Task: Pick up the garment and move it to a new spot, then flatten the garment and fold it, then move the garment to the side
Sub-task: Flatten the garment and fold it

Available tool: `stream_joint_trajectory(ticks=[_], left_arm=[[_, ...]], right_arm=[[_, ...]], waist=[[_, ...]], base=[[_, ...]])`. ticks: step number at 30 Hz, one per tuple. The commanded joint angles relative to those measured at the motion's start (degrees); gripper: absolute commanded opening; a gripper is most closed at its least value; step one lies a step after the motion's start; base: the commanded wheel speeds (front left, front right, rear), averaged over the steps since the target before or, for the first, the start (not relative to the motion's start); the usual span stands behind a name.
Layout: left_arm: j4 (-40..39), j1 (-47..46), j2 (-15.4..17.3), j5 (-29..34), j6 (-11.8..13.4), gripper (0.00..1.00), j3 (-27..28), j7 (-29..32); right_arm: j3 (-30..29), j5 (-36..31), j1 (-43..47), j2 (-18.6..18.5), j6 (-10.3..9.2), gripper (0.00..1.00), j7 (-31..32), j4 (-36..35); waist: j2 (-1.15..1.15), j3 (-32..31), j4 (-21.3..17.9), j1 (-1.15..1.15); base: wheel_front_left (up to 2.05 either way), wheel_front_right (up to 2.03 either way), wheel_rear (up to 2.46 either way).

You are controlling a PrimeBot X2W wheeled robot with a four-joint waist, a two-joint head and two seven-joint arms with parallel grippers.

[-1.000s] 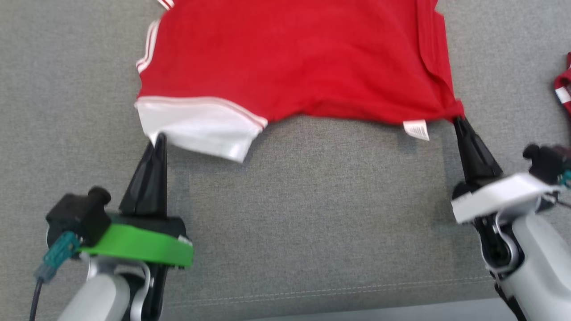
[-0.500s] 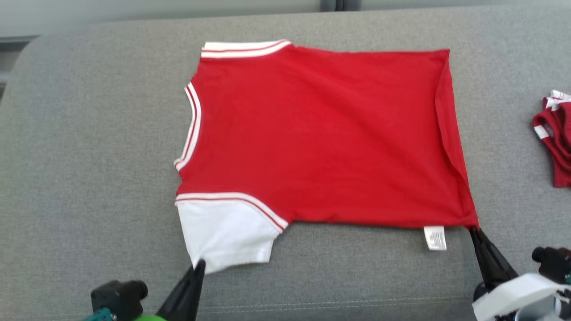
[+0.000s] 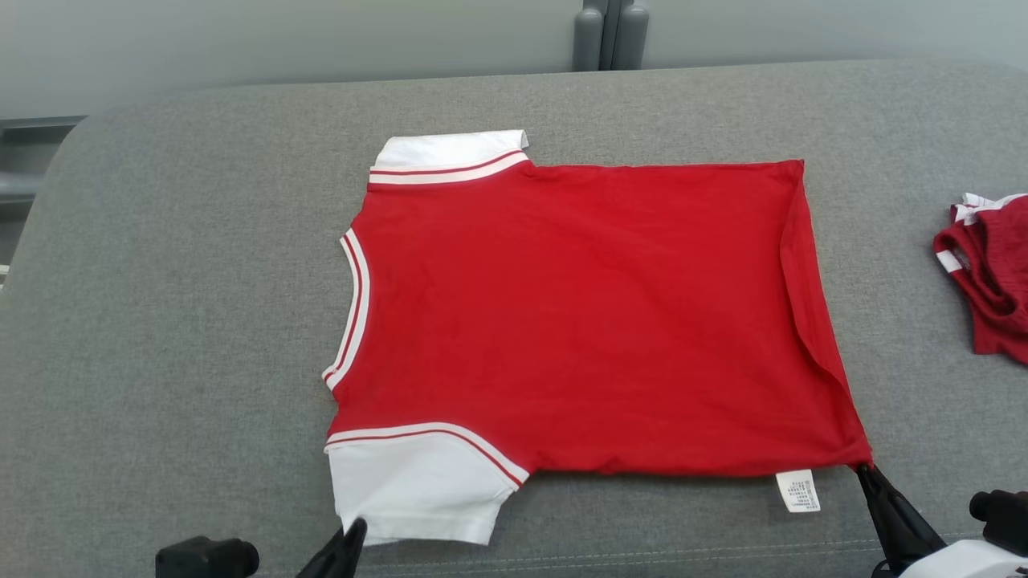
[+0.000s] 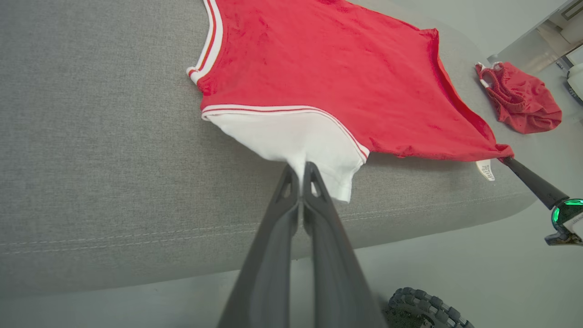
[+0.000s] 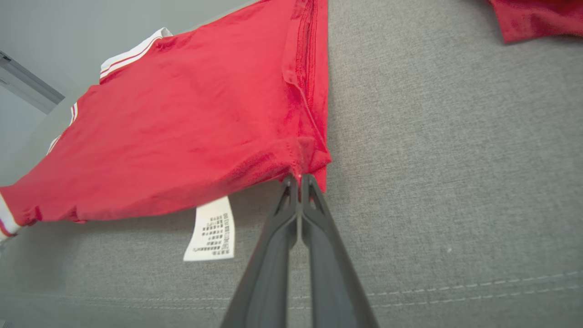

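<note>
Red jersey (image 3: 578, 321) lies spread flat across the middle of the grey cushion (image 3: 161, 321), neckline towards nine o'clock, hem towards three. Down at seven o'clock of the head view, my left claw (image 4: 300, 171) is pinched tight on the edge of the white sleeve (image 3: 409, 490), fingers pressed together with cloth caught at the tips. Over at five o'clock my right claw (image 5: 299, 180) is clamped on the near hem corner, red fabric bunched right at its tips. The care label (image 3: 798, 490) pokes out just beside that corner, at nine o'clock from my right claw. At three o'clock a crumpled red bundle (image 3: 988, 273) sits on the cushion, well apart from the jersey.
</note>
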Motion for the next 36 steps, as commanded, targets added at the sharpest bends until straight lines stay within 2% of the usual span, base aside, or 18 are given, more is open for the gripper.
stream_joint_trajectory(ticks=[1,7,10,17,31,36], left_arm=[[-0.11,-1.71,0.63,0.87,-0.35,0.0,0.35,0.07],[2.04,-8.73,2.15,3.13,-3.24,0.0,0.15,2.11],[4.1,-13.27,1.62,3.56,-4.71,0.0,0.43,2.91],[11.02,-23.8,-1.97,3.25,-7.41,0.0,1.95,2.3],[27.43,-38.11,-8.39,2.63,-12.03,0.0,3.95,-2.71],[32.43,-40.88,-9.59,2.71,-12.66,0.0,4.4,-4.12]], right_arm=[[-0.62,-0.54,0.26,0.28,0.0,0.0,0.46,-0.4],[-2.79,-2.37,-3.42,2.7,0.0,0.0,2.76,-1.9],[-3.74,-3.89,-6.58,4.18,0.0,0.0,3.47,-1.19],[-4.84,-5.85,-14.75,7.72,0.0,0.0,4.18,2.55],[0.48,-4.76,-28.04,5.92,0.0,0.0,2.79,10.83],[2.77,-3.6,-31.21,5.33,0.0,0.0,1.48,13.25]], waist=[[0.0,0.04,-0.33,0.0],[0.0,0.85,-2.3,0.0],[0.0,1.98,-3.6,0.0],[0.0,6.05,-5.68,0.0],[0.0,13.06,-6.21,0.0],[0.0,14.61,-6.4,0.0]], base=[[0.0,0.0,0.0],[0.0,0.0,0.0],[0.0,0.0,0.0],[0.0,0.0,0.0],[0.0,0.0,0.0],[0.0,0.0,0.0]])
